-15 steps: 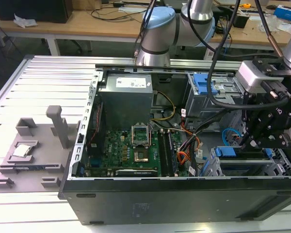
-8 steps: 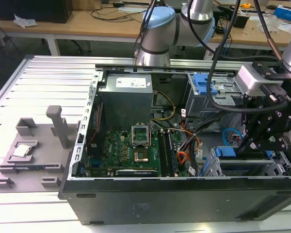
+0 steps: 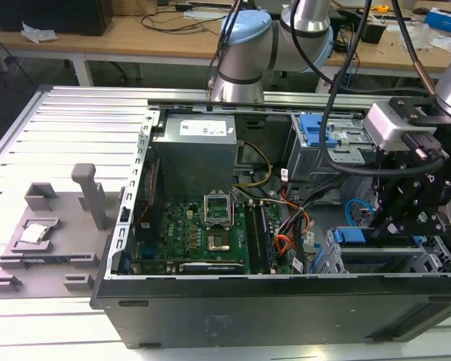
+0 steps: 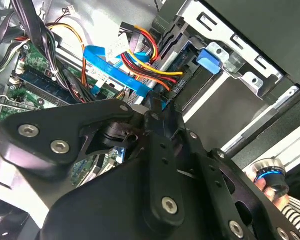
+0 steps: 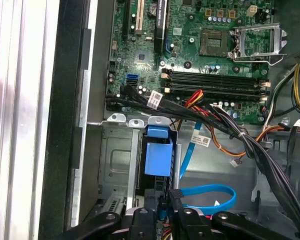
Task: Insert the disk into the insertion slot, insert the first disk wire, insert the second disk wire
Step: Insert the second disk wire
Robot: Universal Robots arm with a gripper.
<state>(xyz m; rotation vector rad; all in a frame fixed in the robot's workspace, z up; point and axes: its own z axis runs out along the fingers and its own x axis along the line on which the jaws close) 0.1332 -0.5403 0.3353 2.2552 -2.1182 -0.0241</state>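
While the pincer (image 5: 162, 212) hangs just beside the insertion slot (image 5: 121, 165), its grip state unclear, the disk (image 5: 158, 156) sits inside that slot, blue cable (image 5: 210, 196) nearby.

Counts: 1 gripper (image 3: 406, 218); 1 disk (image 5: 158, 156) just ahead of it; 1 insertion slot (image 5: 117, 165); 1 motherboard (image 3: 192, 233).

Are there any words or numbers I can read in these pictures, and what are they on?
None can be read.
White label on the power supply: print too small.
White tags on the cables: too blurred.
Motherboard markings: too tiny.
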